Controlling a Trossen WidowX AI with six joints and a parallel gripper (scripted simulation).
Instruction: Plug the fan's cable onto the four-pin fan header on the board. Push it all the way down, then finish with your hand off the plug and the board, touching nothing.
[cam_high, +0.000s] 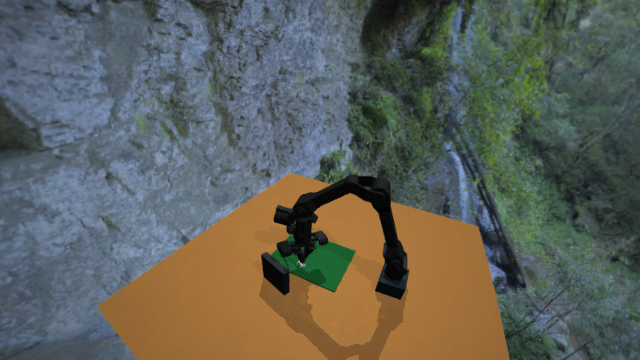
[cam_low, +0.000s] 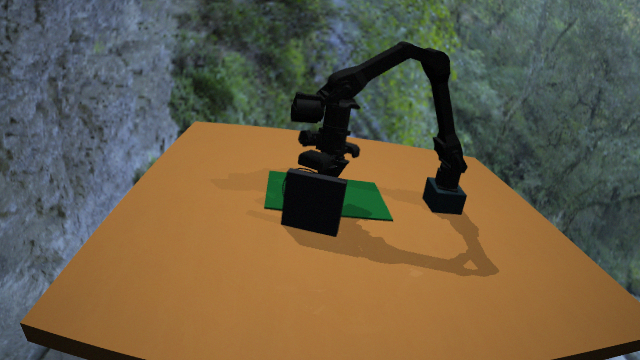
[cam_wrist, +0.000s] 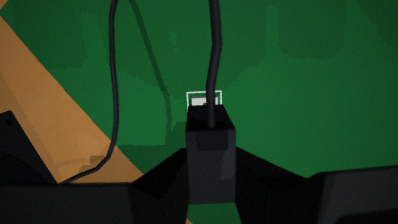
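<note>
Plug (cam_wrist: 210, 165), black, one: clamped between the fingers of the pincer (cam_high: 303, 254) (cam_low: 339, 169) (cam_wrist: 208, 156), over the board. Header (cam_wrist: 204, 101), pale, within a white outline: partly hidden behind the plug; whether the two are mated cannot be told. Cable (cam_wrist: 114, 80), dark, one: runs from the plug, curving back toward the fan. Board (cam_high: 327, 265) (cam_low: 367, 200) (cam_wrist: 300, 110), green, flat: on the tabletop (cam_high: 210, 295) (cam_low: 200, 280) (cam_wrist: 55, 120), well in from its edges. Fan (cam_high: 275, 273) (cam_low: 314, 202) (cam_wrist: 22, 155), black, square, upright: beside the board, well apart from the tabletop's corners. Arm (cam_high: 387, 215) (cam_low: 442, 95), black, arched: its base (cam_high: 390, 290) (cam_low: 445, 202) nearer the tabletop's right edge in the exterior view, across the board from the fan in the top view.
</note>
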